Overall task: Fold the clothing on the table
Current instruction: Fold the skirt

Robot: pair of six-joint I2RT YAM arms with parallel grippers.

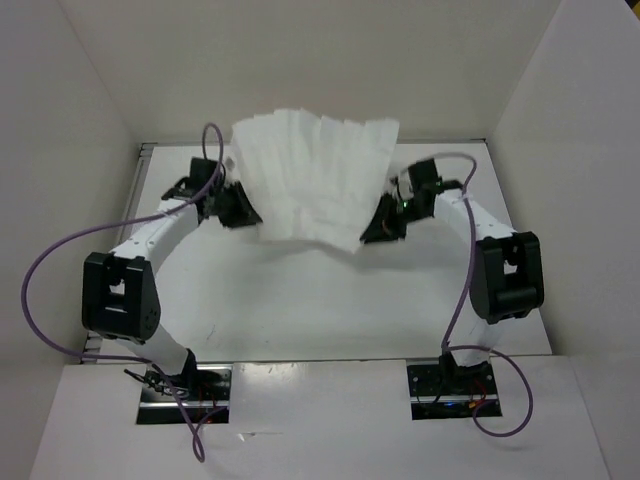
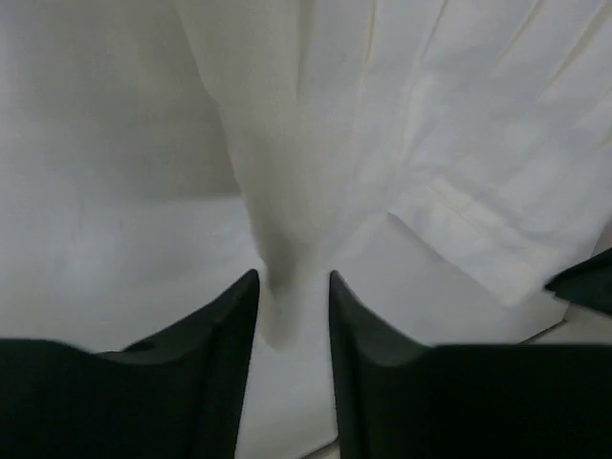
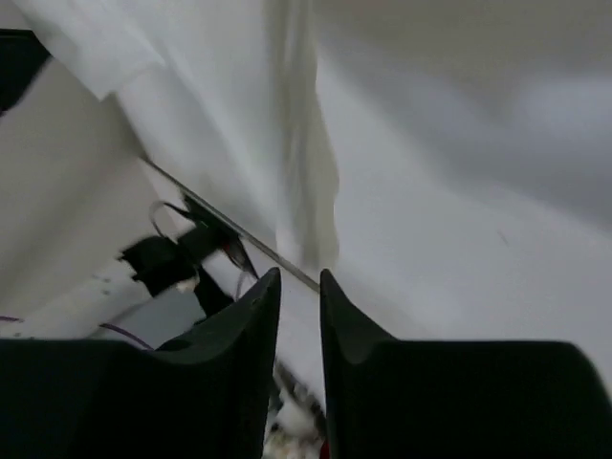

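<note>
The clothing [image 1: 315,175], a thin white creased garment, is spread in the air above the far half of the table [image 1: 300,300]. My left gripper [image 1: 243,212] is at its lower left corner and my right gripper [image 1: 380,228] at its lower right. In the left wrist view the left gripper [image 2: 293,275] stands slightly open, and a narrow corner of the clothing [image 2: 402,124] hangs loose between the fingertips. In the right wrist view the right gripper [image 3: 299,273] is slightly open too, and a strip of the clothing [image 3: 220,105] ends just beyond its tips.
White walls [image 1: 560,130] enclose the table on three sides. Purple cables [image 1: 50,260] loop off both arms. The arm bases [image 1: 185,385] sit at the near edge. A dark mount with wires [image 3: 167,258] shows below the table edge in the right wrist view.
</note>
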